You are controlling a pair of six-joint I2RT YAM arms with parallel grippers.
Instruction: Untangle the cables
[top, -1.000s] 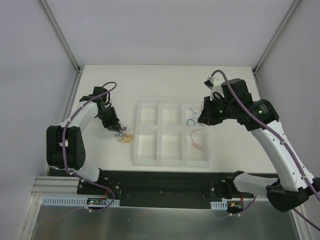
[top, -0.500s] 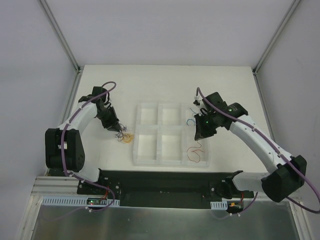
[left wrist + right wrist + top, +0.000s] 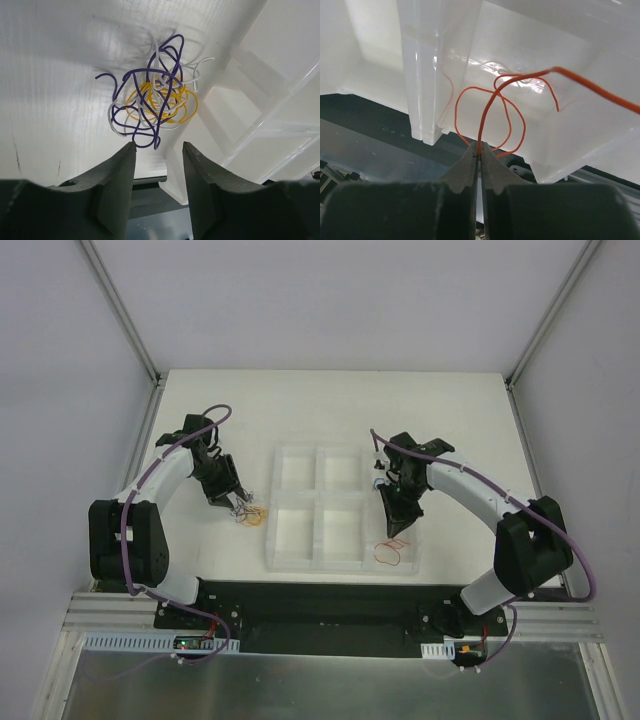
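Observation:
The cables left in the tangle (image 3: 154, 100) are thin purple, white and yellow wires, lying on the table beside the tray's left edge; the tangle also shows in the top view (image 3: 252, 514). My left gripper (image 3: 159, 147) is open and empty, its fingertips just short of the tangle, also seen from above (image 3: 238, 502). My right gripper (image 3: 480, 146) is shut on a red-orange cable (image 3: 490, 107). It holds the cable low over the tray's near right compartment, where the loops rest (image 3: 389, 553). From above, the right gripper (image 3: 392, 530) points down into that compartment.
A white six-compartment tray (image 3: 312, 508) sits mid-table; its walls fill the right wrist view (image 3: 420, 60) and its corner shows in the left wrist view (image 3: 260, 85). The black base rail (image 3: 320, 600) runs along the near edge.
My right arm has swung in and down, lowering the red-orange cable into the near right compartment. My left gripper has barely moved beside the tangle.

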